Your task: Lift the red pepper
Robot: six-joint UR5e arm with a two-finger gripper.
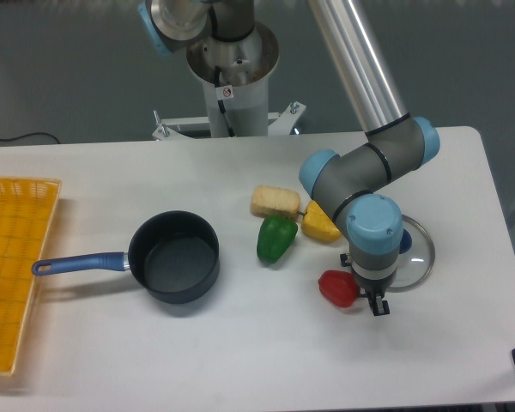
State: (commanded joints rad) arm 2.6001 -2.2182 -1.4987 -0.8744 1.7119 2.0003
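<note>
You have three peppers, one saucepan, one lid, one basket, one bread-like block and one arm in view.

Count the peppers by colour: one red pepper (pixel 336 288) at lower right of centre, one green pepper (pixel 275 239) near the middle, and one yellow pepper (pixel 320 222) just right of it. You also see a single dark saucepan (pixel 173 256) with a blue handle left of centre, one glass lid (pixel 415 254) at right, one yellow basket (pixel 12 266) at the left edge, and one pale bread-like block (pixel 275 201) above the green pepper, all on one white tabletop (pixel 112 172).
</note>
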